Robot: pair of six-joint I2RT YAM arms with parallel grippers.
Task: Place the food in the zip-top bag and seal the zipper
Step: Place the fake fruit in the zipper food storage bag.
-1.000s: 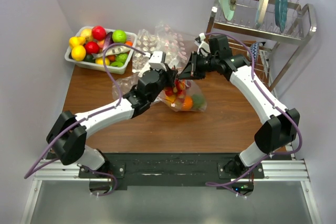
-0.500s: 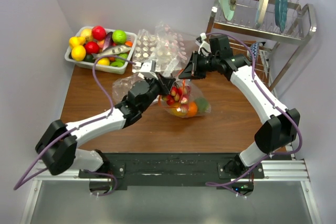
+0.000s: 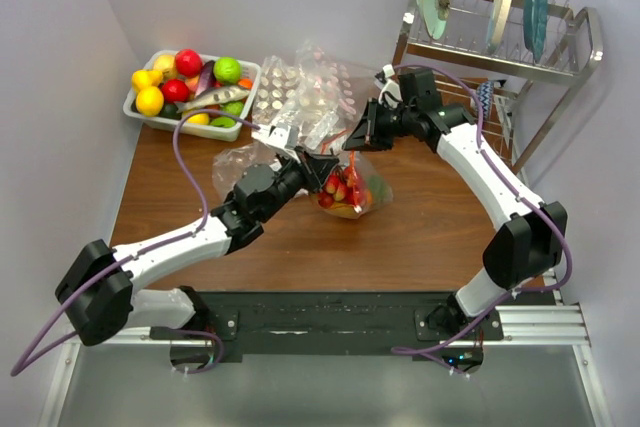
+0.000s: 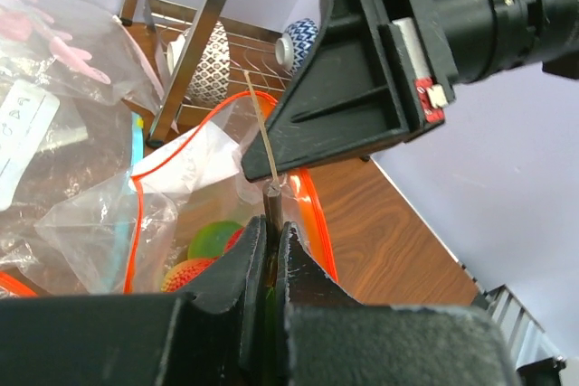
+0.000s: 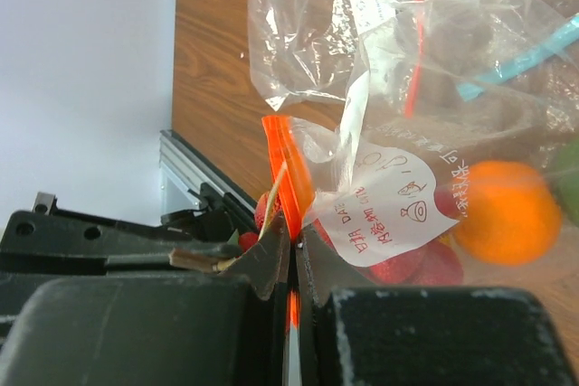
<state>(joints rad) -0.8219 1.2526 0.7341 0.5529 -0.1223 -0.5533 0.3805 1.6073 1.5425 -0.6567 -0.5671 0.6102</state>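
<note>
From above, the crinkly clear bag [image 3: 352, 195], lumpy with glossy fruit, sits mid-way across the wooden table [image 3: 420, 237] between the left gripper [image 3: 323, 164] and right gripper [image 3: 351, 144], both at its mouth. The left wrist view shows its jaws pinched nearly flat on a thin brown stem, just beside the orange-red strip [image 4: 317, 223], with a lime [image 4: 213, 240] below. In the right wrist view the jaws are clamped on that strip, and a round orange [image 5: 505, 212] lies inside.

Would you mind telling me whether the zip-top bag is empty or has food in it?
Has food: an orange, a lime and red fruit show through the clear zip-top bag.
</note>
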